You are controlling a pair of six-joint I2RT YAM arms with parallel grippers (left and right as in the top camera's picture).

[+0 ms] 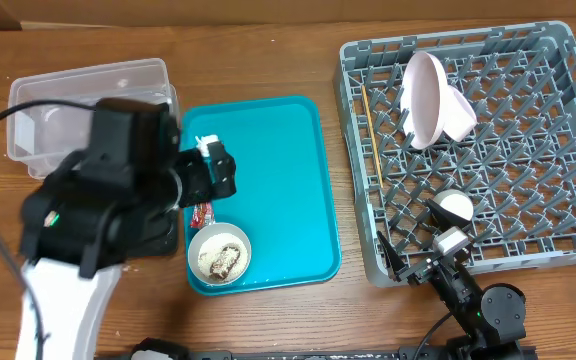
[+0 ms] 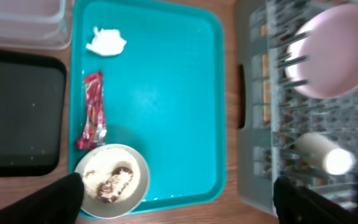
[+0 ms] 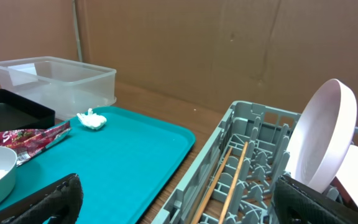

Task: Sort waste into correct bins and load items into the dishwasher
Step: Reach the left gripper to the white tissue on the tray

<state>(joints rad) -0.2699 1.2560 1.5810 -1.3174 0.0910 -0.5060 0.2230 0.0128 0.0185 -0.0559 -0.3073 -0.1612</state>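
Observation:
A crumpled white tissue [image 2: 106, 42] and a red snack wrapper [image 2: 92, 111] lie on the teal tray's left side. A white bowl [image 2: 111, 180] with rice-like scraps and brown bits stands at the tray's front left corner. My left gripper [image 2: 179, 202] is open and empty, hovering above the tray [image 1: 223, 172]. In the grey dish rack [image 1: 528, 200], a pinkish plate [image 1: 423, 100] stands upright, a small white cup [image 1: 455, 207] lies on the pegs, and chopsticks [image 1: 371, 135] lie along the left side. My right gripper [image 3: 179, 205] is open and empty at the rack's front left corner.
The clear plastic tub [image 1: 68, 90] stands at the back left. The black tray [image 2: 17, 112] lies in front of it, mostly hidden under my left arm in the overhead view. The teal tray [image 1: 288, 180] lies between these bins and the rack. A second white dish [image 1: 460, 118] leans behind the plate.

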